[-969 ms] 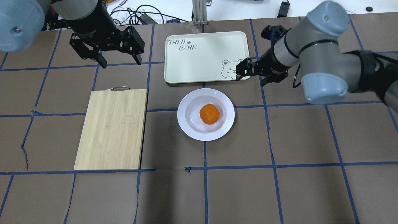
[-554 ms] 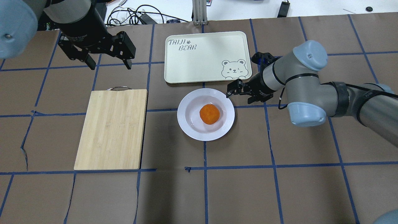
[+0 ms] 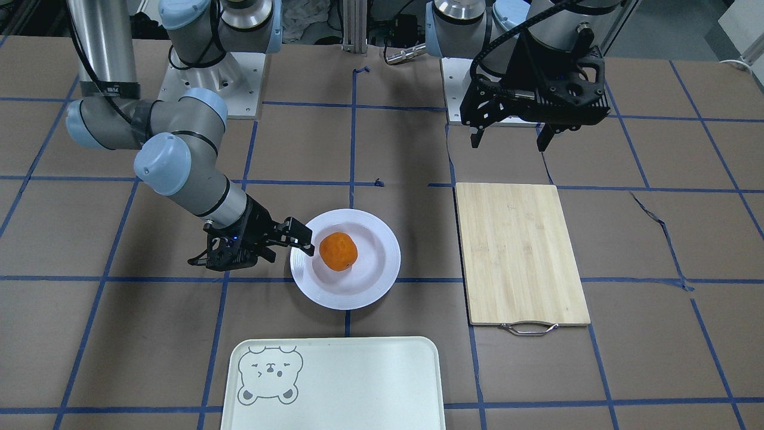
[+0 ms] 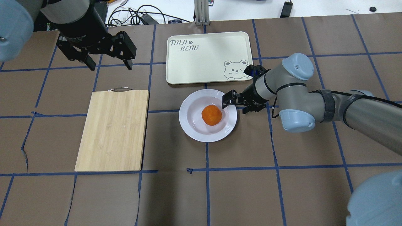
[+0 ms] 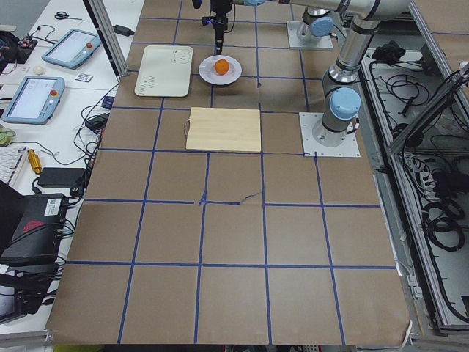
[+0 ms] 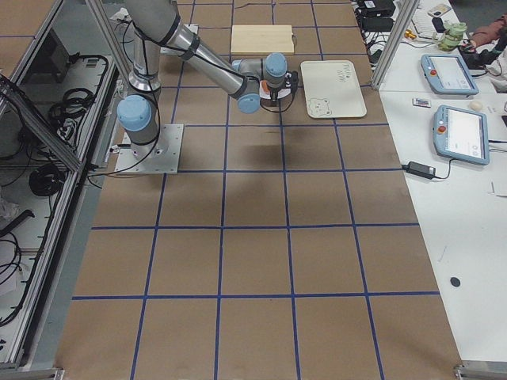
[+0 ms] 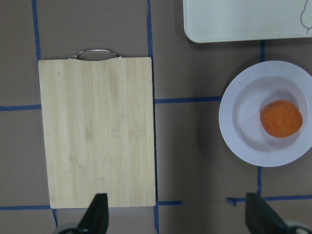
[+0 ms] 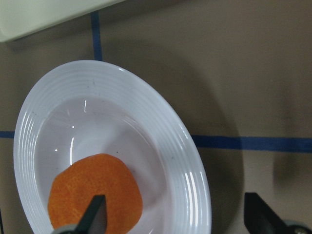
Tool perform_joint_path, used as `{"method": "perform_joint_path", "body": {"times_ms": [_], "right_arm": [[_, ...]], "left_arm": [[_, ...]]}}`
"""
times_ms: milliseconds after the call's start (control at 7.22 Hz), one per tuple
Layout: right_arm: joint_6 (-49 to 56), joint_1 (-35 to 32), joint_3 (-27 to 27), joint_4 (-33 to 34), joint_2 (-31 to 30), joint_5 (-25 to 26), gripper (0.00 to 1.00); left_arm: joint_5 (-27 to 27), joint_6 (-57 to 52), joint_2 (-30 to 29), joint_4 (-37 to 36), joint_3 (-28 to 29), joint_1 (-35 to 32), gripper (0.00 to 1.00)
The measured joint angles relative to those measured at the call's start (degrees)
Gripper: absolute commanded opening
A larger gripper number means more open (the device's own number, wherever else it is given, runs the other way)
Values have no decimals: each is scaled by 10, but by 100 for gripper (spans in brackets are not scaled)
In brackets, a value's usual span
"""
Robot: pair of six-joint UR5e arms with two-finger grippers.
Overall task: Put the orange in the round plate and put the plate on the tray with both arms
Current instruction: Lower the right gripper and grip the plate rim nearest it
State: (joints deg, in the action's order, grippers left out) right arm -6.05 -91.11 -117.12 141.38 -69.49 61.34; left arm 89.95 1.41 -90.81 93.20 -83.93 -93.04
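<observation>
The orange (image 4: pixel 211 115) lies in the sunken centre of the white round plate (image 4: pixel 188 125), which stands on the table just in front of the cream tray (image 4: pixel 204 59). My right gripper (image 4: pixel 235 107) is open and low at the plate's right rim. In the right wrist view the rim (image 8: pixel 161 131) sits between its two fingers, one finger over the orange (image 8: pixel 95 197) side and one outside over the table. High above the table's back left, my left gripper (image 4: pixel 111 66) hangs open with nothing in it, far from the plate (image 7: pixel 234 131).
A wooden cutting board (image 4: pixel 113 131) with a metal handle lies left of the plate. The tray carries a bear face (image 4: pixel 238 69) in its corner nearest my right arm. Cables lie beyond the table's far edge.
My right arm has swung down from beside the tray's bear corner to the plate's right rim. My left gripper has drifted slightly to the front and to the left, still open.
</observation>
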Motion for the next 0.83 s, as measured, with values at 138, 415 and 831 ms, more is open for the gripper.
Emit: {"method": "perform_joint_path", "body": {"times_ms": [138,415,831], "right_arm": [[0,-2,0,0,6,1,100],[-1,-3,0,0,10,0,96],[-1,-4,0,1,19,0,91]], "left_arm": [[0,0,1,0,0,0,100],[0,1,1,0,0,2,100],[0,2,2,0,0,3,100]]}}
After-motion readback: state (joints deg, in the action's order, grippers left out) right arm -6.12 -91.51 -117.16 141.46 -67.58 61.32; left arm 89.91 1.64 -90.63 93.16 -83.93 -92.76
